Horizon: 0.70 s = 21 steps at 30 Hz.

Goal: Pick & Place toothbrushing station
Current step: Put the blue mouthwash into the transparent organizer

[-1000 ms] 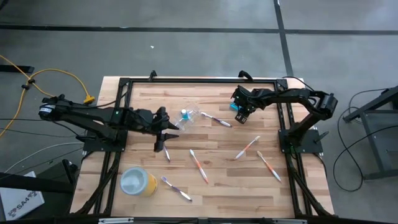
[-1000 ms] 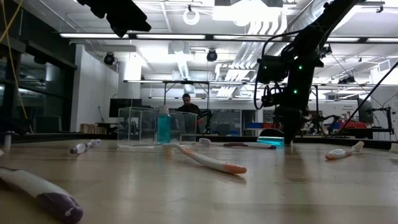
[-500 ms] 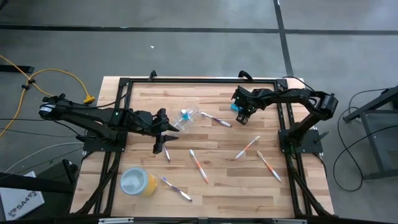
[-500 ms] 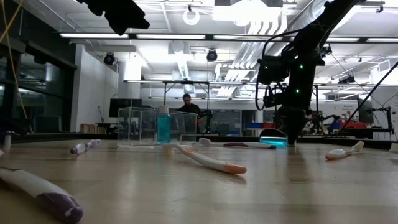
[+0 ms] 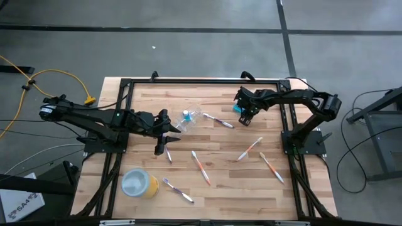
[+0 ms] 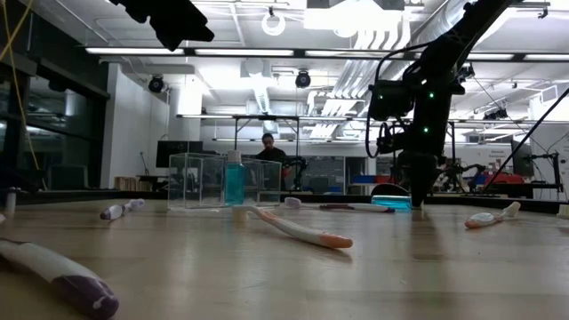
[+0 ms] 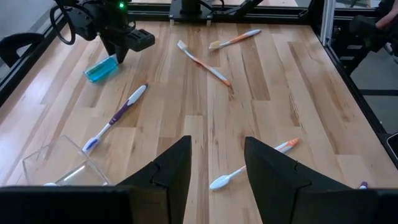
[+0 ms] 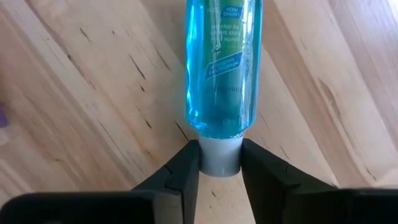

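A small blue tube (image 8: 221, 62) lies flat on the wood table at the far right; it also shows in the high view (image 5: 237, 107). My right gripper (image 8: 221, 163) stands over its cap end, shut on it. A clear open box stands upright mid-table with a second blue tube (image 5: 186, 115) at it. Several toothbrushes lie flat: white-purple (image 5: 218, 120), orange (image 5: 250, 149), orange (image 5: 200, 167), purple (image 5: 178, 190). My left gripper (image 7: 217, 168) is open and empty just left of the box. My right gripper pinches the blue tube's white cap (image 8: 221, 158) between its two fingers, one on each side. The fingers slant down from above, in line with the tube's length. The tube lies flat on the table.
A larger yellow cup (image 5: 139, 183) stands near the front left. Another orange toothbrush (image 5: 271, 166) lies at the right, and one (image 5: 168, 154) just under my left gripper. A dark frame (image 5: 201, 81) runs round the table's edges.
My right gripper has shifted slightly to the right at the blue tube's cap end. The tube still lies on the table.
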Available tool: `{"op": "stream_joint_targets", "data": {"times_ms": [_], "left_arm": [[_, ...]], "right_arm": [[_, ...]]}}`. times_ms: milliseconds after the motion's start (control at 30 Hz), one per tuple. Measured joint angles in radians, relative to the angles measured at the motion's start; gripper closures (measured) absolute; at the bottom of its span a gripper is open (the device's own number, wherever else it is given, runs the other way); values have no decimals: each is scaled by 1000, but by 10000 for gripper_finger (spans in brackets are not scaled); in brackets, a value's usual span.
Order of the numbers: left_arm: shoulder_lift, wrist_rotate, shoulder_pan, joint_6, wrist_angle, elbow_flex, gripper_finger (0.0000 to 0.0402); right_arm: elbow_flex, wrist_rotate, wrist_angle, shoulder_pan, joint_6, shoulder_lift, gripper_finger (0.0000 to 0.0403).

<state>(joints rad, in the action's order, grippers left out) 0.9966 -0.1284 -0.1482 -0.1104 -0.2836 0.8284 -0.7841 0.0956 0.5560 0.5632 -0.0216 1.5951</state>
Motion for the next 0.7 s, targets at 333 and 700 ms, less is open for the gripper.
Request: {"op": "stream_joint_targets", "data": {"times_ms": [333,700], "left_arm": [[0,0,0,-2,0,0,259],[0,0,0,-2,0,0,259]], "right_arm": [[1,-46,-11,0,0,0,299],[1,-63,-17,1,0,24,298]]}}
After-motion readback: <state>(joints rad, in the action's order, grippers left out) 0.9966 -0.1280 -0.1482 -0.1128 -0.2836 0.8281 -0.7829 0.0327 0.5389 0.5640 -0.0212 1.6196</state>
